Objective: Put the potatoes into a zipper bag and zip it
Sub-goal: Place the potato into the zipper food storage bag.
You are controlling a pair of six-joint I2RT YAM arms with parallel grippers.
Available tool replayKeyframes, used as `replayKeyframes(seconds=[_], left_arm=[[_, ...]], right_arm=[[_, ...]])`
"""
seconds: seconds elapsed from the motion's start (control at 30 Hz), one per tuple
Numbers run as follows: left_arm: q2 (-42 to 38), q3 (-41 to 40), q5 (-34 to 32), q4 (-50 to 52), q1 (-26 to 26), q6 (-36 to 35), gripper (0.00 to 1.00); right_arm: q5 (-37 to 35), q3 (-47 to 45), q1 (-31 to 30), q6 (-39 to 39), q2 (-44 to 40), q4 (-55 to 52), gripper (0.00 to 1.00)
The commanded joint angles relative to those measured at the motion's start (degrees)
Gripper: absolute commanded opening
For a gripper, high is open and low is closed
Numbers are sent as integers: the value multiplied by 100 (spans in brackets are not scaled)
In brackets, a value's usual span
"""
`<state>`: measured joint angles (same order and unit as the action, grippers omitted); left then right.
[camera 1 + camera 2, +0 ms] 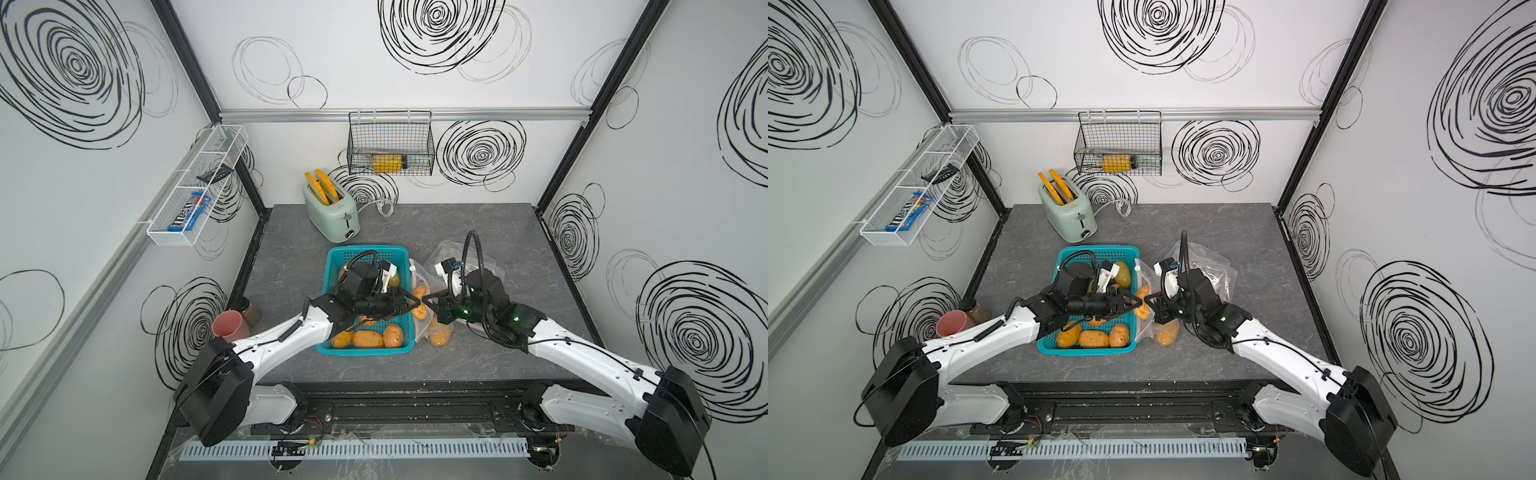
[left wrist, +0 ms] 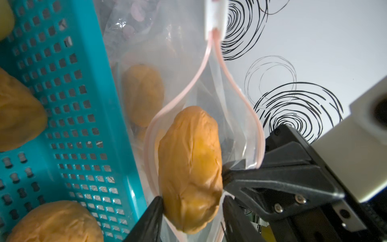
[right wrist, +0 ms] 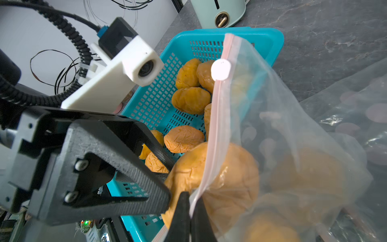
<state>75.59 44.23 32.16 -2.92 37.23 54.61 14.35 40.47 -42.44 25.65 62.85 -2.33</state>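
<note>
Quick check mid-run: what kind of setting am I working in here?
Probably a staged kitchen counter inside a robot test booth: a mint toaster on a grey stone-look countertop, and a black wire basket hung on swirl-printed panel walls.

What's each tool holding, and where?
The right tool pinches the zipper bag at its pink mouth rim. The left tool flanks one end of a potato in the bag's mouth; whether it grips cannot be told.
</note>
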Motion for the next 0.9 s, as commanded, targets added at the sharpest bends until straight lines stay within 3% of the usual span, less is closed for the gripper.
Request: replayKeyframes(seconds=[0.0,0.2,0.37,0.5,0.7,0.87], left_arm=[[-35,56,106,-320,47,-103,47],[124,224,361,-575,116,-203,37],[370,456,118,-239,241,-403,34],[401,913,-367,512,350,-854,36],[247,1406,-1206,1759,355,-1555,48],[193,1524,-1312,2030,339,-1720,49]], right_arm=[[137,197,16,1,-54,14,0],[329,239,24,131,-164,11,0],[522,206,60,263,-278,217,0],[479,287,64,243,-195,75,0],[282,254,182,115,-386,-70,0],[318,232,217,129,-315,-17,0]])
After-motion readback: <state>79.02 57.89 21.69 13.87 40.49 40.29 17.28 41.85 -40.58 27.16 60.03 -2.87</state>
